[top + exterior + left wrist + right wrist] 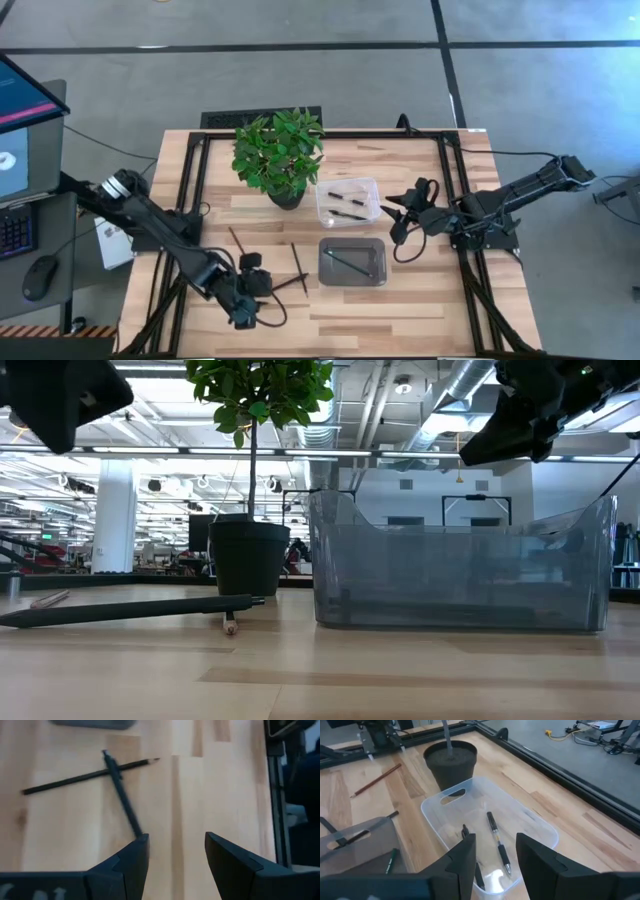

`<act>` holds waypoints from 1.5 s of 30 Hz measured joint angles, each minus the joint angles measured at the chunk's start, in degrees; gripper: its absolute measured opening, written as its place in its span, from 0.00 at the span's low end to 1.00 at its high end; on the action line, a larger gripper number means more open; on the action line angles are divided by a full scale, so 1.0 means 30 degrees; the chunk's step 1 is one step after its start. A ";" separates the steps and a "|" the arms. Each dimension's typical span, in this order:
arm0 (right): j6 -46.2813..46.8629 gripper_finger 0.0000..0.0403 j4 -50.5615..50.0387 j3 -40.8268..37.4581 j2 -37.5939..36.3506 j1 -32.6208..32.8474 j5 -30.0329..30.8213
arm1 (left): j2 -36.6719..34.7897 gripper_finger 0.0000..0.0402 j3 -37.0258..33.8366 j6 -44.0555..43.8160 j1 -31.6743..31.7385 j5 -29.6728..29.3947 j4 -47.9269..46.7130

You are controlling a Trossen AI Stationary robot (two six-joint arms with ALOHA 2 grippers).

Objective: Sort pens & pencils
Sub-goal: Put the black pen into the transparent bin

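Both grippers hung empty above the wooden surface [400, 310] while pens and pencils lay partly sorted.

The left gripper [175, 857] hovered with fingers apart near the front left, just beside a dark pen [120, 790] lying crossed over a thin pencil [82, 777]. A reddish-brown pencil [237, 241] lay apart, nearer the potted plant [280, 155]. The right gripper [495, 857], fingers spread and holding nothing, hung over the clear plastic bin [540, 827], where black pens [492, 825] rested. The grey tray [380, 275] beside the bin held a slim dark pencil [345, 262].
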 joint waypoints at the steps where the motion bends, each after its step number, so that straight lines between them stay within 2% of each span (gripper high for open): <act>1: -0.0004 0.40 0.0005 0.0000 -0.0002 0.0000 0.0000 | 0.0204 0.45 0.0232 -0.0014 0.0000 0.0226 -0.0004; 7: -0.0029 0.39 -0.0002 0.0000 0.0002 -0.0007 0.0000 | 0.0694 0.45 0.0878 -0.0019 0.0244 0.0273 -0.0158; 12: -0.0044 0.39 -0.0045 0.0000 -0.0005 0.0000 0.0000 | 0.0694 0.45 0.0871 -0.1391 0.1165 0.0513 -0.1459; 21: -0.0044 0.39 -0.0147 0.0000 0.0002 -0.0007 0.0000 | 0.0701 0.45 0.0871 -0.1018 0.3247 0.0812 -0.0534; 33: -0.0051 0.39 -0.1463 0.0000 -0.0002 -0.0007 0.0000 | 0.1757 0.45 0.0847 -0.0349 0.4251 0.3727 0.1213; 45: -0.0029 0.39 -0.1957 0.0000 -0.0006 -0.0007 0.0000 | 0.2369 0.43 0.0870 -0.0503 0.4917 0.2818 0.1600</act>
